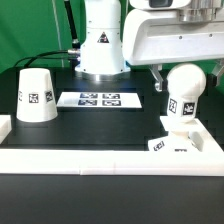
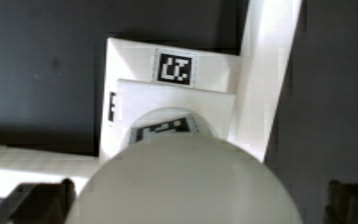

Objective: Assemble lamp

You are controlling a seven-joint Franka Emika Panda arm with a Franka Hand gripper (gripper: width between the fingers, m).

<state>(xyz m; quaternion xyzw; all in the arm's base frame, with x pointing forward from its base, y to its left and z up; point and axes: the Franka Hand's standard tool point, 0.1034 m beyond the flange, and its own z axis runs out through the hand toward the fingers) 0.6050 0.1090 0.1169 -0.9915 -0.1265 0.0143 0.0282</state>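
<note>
The white ball bulb [image 1: 185, 90] with a square tag stands upright on the small blocky base [image 1: 170, 145] at the exterior view's right. My gripper [image 1: 186, 72] is above it, its jaws spread to either side of the ball's top, with a small gap at each side. In the wrist view the bulb [image 2: 185, 180] fills the middle between the dark fingers [image 2: 41, 205], and the tagged base [image 2: 167, 75] lies beyond it. The cone shade [image 1: 37, 97] stands alone on the black table at the exterior view's left.
The marker board [image 1: 98, 99] lies flat mid-table. A white rail [image 1: 100, 160] runs along the table's front edge, with a white side wall [image 1: 5, 128] at the left. The robot's white body [image 1: 103, 40] stands behind the board.
</note>
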